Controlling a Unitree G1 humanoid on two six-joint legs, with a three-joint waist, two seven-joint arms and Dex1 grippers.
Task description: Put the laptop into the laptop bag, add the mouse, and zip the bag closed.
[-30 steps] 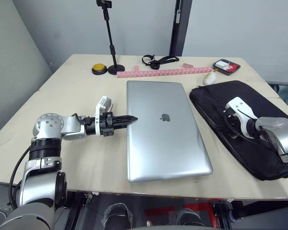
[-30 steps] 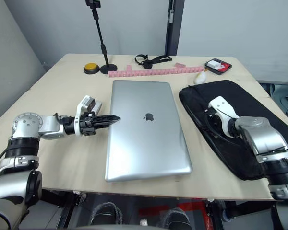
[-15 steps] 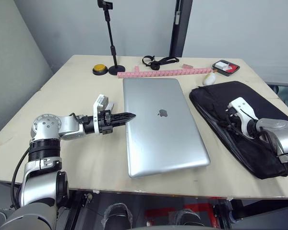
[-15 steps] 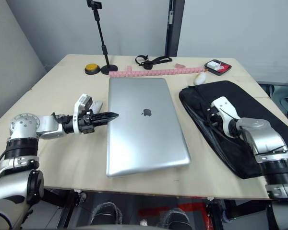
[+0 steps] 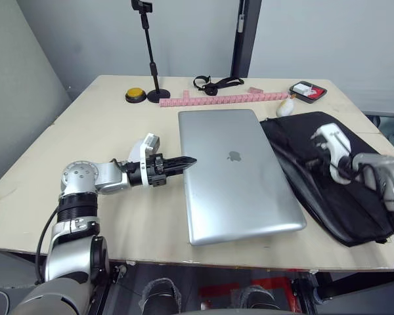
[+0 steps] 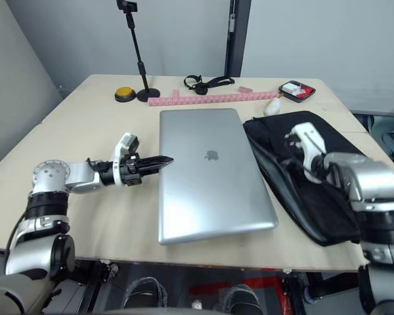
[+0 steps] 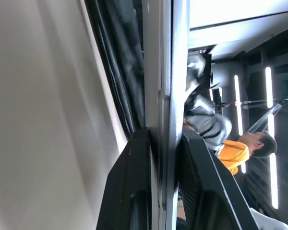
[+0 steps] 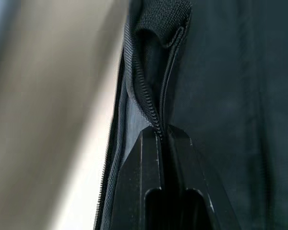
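Left eye view: the laptop (image 5: pixel 240 172) is held up off the table (image 5: pixel 105 118) by the left gripper, long axis running from the near edge toward the far edge, slightly skewed, its right long side overlapping the open mouth of the laptop bag (image 5: pixel 341 197).

- Left gripper (image 5: pixel 187 161): fingers closed to a narrow slot on the laptop's left long edge. Left wrist view shows the silver slab pinched between the two black fingers (image 7: pixel 134 191).
- Right gripper (image 6: pixel 295 157): on the bag's upper flap near its left rim. Right wrist view shows the fingers nearly together, nipping the zipper edge (image 8: pixel 151 115) of the flap, grey lining visible beneath.
- Bag lies directly to the right of the laptop, its long axis roughly parallel to the laptop's.
- Mouse (image 5: pixel 286 107): white, on the table just behind the left gripper; the left arm is nearer.

Judgement: the insertion turns on a sideways slide to the right, broadside into the held-open mouth. The left arm pushes; the right keeps the flap lifted. Laptop not yet inside.
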